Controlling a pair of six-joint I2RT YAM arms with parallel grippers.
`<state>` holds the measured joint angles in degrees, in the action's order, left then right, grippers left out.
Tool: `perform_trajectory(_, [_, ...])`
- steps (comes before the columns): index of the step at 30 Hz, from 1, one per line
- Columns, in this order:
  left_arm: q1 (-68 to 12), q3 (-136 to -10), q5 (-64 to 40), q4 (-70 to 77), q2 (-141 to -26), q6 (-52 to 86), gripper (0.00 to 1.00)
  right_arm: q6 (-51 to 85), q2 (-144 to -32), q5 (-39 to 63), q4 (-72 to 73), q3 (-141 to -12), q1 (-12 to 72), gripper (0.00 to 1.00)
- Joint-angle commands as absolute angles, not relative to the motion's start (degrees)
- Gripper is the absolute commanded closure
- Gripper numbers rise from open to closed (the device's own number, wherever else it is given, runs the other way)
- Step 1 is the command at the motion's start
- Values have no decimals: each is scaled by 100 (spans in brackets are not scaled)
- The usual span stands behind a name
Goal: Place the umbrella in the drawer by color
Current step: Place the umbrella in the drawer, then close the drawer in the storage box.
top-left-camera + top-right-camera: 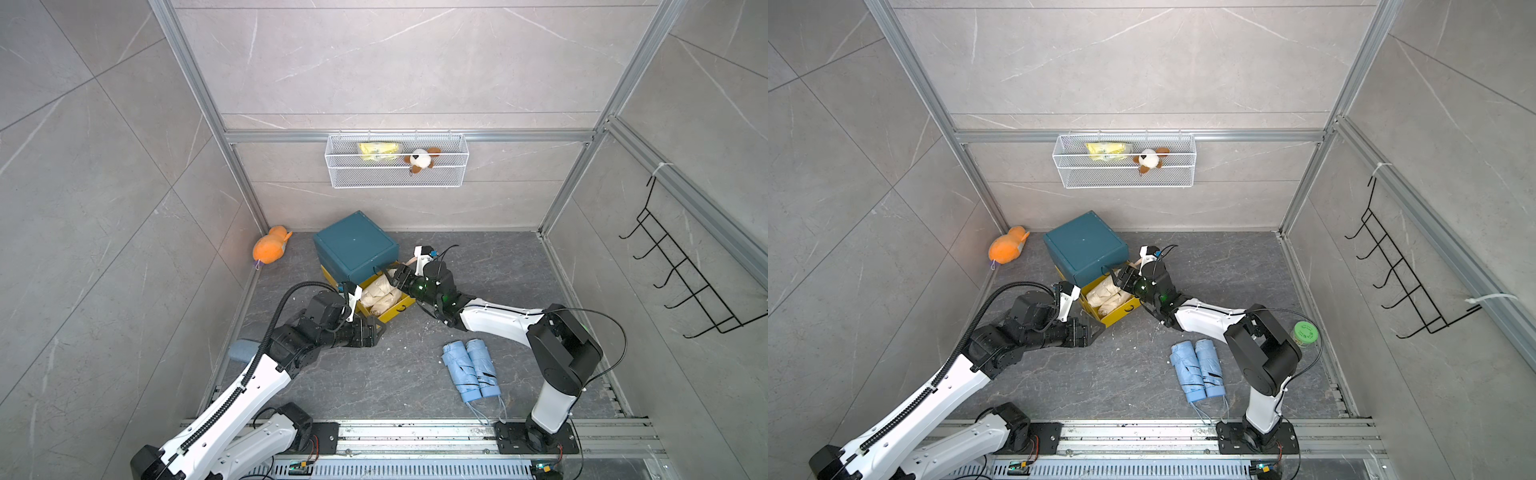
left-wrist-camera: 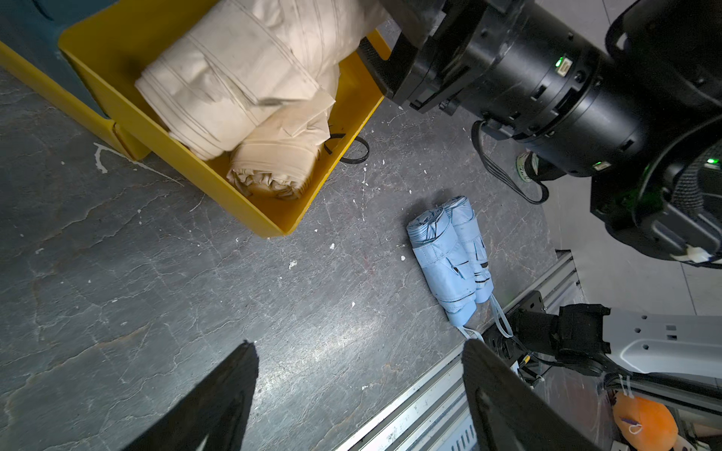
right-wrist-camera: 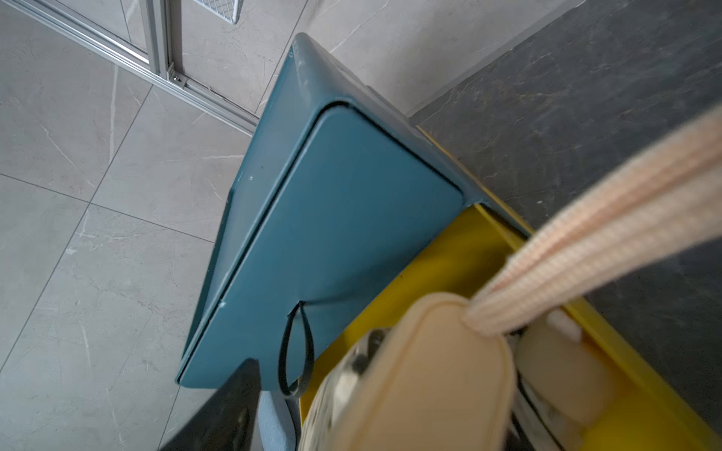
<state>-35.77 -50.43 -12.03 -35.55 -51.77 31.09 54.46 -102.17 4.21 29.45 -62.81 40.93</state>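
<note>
near right arm (image 1: 498,316), 2 blue umbrellas (image 1: 459,370)

Orange plush toy (image 1: 271,246); wire basket (image 1: 395,179) holding a plush dog (image 1: 419,159).

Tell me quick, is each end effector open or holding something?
Left end effector: open, empty.
Right end effector: open, by the beige umbrella in the yellow drawer.

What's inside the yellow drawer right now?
Two cream umbrellas lie side by side in the drawer. Its rear is hidden under the blue cabinet, and the right gripper covers part of it in both top views.
</note>
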Motion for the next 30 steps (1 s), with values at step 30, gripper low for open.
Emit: perform_trajectory(30, [-3239,-5184,-1202,-3472,-5157,3008,14,4292,-10095,218,1418,-6978,3759,47])
